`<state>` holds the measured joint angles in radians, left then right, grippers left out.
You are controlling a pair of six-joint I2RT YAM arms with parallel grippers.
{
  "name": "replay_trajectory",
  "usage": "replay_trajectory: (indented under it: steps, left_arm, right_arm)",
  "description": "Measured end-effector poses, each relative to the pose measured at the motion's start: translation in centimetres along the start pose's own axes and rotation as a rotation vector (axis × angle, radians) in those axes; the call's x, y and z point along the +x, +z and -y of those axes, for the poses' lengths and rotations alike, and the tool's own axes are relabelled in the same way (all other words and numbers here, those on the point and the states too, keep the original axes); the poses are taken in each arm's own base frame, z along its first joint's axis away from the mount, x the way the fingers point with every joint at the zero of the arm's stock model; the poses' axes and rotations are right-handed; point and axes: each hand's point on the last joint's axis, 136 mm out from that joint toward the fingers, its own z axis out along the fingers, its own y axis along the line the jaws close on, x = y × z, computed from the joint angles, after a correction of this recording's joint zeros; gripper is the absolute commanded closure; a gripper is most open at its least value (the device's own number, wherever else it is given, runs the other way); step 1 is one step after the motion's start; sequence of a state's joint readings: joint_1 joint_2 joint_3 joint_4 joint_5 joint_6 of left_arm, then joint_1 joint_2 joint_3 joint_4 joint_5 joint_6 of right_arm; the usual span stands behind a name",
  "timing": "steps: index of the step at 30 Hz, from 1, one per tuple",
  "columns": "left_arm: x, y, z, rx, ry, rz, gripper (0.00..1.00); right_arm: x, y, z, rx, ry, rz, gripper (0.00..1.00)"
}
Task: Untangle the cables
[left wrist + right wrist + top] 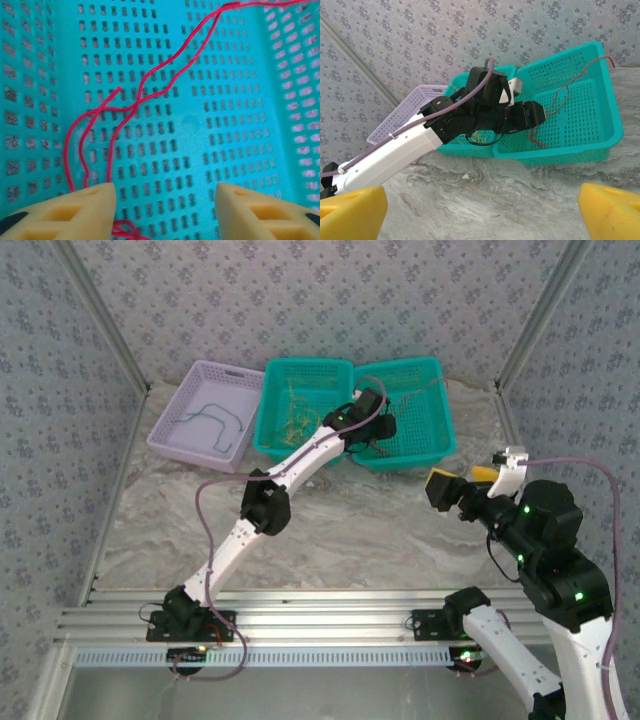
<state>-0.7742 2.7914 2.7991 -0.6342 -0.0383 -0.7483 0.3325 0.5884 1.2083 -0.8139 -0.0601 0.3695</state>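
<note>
Red cables [136, 106] lie loose on the floor of the right teal basket [235, 75], crossing each other; some strands run under my left finger [85, 210]. My left gripper [165, 192] is open inside that basket [442, 435], with nothing between its fingers. From above, the left gripper [383, 428] sits low over the basket and a red cable [425, 390] trails over the far rim. A few yellowish cables [295, 412] lie in the middle teal basket [262, 430]. A grey-blue cable [215, 420] lies in the purple basket [170, 445]. My right gripper [465, 485] hangs open above the table.
The three baskets stand side by side at the back of the marble table [380, 530]. In the right wrist view the left arm [410, 142] stretches across to the right teal basket [570, 156], where the red cable [568, 86] hangs. Patterned walls enclose the workspace.
</note>
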Motion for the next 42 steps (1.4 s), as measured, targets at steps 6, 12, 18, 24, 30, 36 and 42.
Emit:
replay_trajectory:
  steps: [6,12,18,24,30,36,42]
  left_arm:
    - [0.2,0.0,0.5,0.026,0.001,-0.016,0.22]
    - [0.5,-0.1,1.0,0.053,0.006,-0.031,0.05]
    - [-0.4,-0.3,2.8,0.120,0.014,0.005,0.00]
    - [-2.5,-2.7,5.8,0.201,0.086,0.067,0.00]
    - [-6.3,-8.9,9.9,0.251,0.186,0.197,0.00]
    - [-9.2,-14.9,11.2,0.173,0.282,0.312,0.00]
    - [-9.8,-17.8,8.7,0.006,0.312,0.316,0.01]
  right_arm:
    - [0.2,1.1,0.5,0.031,0.005,-0.027,0.00]
    - [1.6,3.7,1.3,0.078,0.018,-0.123,0.00]
    - [2.3,5.2,2.4,0.132,0.025,-0.181,0.00]
    - [2.7,7.0,3.7,0.192,0.070,-0.235,0.00]
    - [2.8,8.1,5.1,0.226,0.148,-0.263,0.00]
    - [3.0,9.2,6.4,0.252,0.232,-0.287,0.00]
    - [3.3,11.5,7.6,0.283,0.302,-0.313,0.00]
